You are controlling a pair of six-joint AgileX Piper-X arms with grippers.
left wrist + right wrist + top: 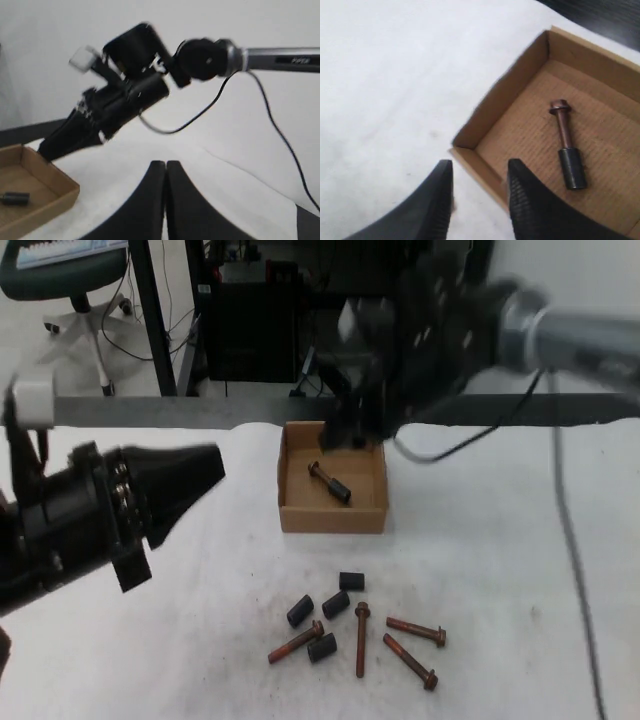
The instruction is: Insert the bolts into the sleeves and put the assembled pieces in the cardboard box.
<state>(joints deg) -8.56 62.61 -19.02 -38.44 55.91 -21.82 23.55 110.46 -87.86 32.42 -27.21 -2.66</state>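
A sleeved bolt (565,135) lies in the box (510,80) (right claw (479,167) spread above its wall), with the left claw (165,164) pressed together.

We record the tabletop (500,570) as white with faint grey smudges. The cardboard box (332,519) is plain brown, its floor finely lined. The assembled piece (330,483) is copper-brown with a black end. Loose bolts (361,638) are rust-orange and loose sleeves (300,610) are black. The left gripper (166,164) and right gripper (480,167) are black, and the right one's fingers (532,205) are finely ribbed.
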